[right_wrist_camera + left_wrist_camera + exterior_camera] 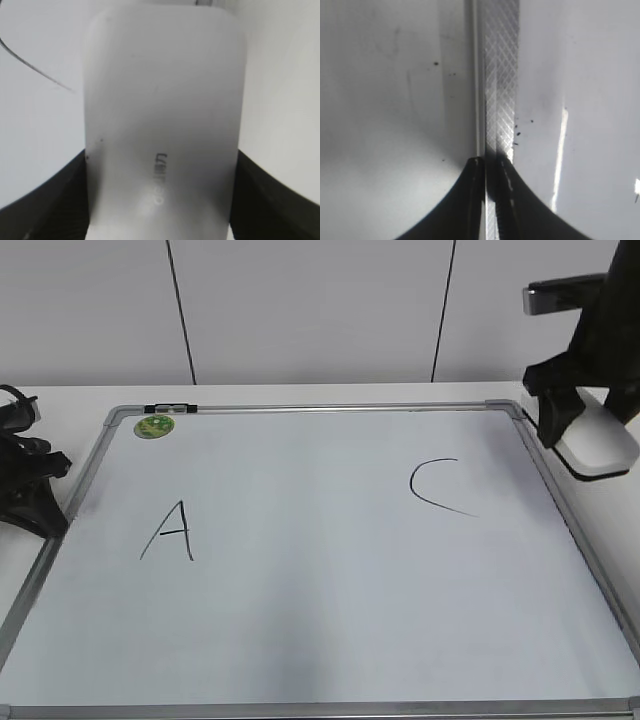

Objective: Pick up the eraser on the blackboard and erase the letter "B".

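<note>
The blackboard is a white board with a grey frame lying flat on the table. It bears a black "A" and a black "C". No letter "B" shows; the board between them is bare. My right gripper is shut on the white eraser, held above the board's right edge. In the right wrist view the eraser fills the space between the jaws, and a bit of the "C" stroke shows. My left gripper rests at the board's left edge, shut.
A small round green magnet sits at the board's far left corner, beside a dark clip on the frame. In the left wrist view the shut jaws lie over the board's grey hatched frame strip. A white wall stands behind.
</note>
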### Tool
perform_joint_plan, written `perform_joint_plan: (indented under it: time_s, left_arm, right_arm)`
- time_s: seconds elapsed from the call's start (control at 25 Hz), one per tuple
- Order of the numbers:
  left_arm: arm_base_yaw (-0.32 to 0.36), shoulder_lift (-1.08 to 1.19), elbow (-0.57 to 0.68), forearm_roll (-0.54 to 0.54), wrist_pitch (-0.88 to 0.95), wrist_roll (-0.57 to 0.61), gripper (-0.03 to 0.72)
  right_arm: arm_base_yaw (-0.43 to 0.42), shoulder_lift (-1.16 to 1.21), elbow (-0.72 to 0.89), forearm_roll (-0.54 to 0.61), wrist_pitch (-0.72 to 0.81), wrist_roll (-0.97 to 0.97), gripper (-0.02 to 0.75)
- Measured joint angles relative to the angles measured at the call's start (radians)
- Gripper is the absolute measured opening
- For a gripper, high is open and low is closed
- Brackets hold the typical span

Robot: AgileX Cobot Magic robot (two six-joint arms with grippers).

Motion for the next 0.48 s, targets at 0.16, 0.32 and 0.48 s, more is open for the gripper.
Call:
perform_joint_plan:
  time_s: [0.16,0.32,0.48]
  left_arm:
    - [0.0,0.0,0.0,0.0,0.0,0.0,0.037]
    - [0.0,0.0,0.0,0.0,0.0,0.0,0.038]
    - [0.0,0.0,0.0,0.0,0.0,0.0,0.04]
  right_arm:
    - [-0.005,0.0,0.116,0.011,-0.075,0.033,0.527]
    - [-0.007,0.0,0.198,0.02,-0.17,0.076,0.527]
    - [-0.007,0.008,0.231,0.022,-0.216,0.116,0.527]
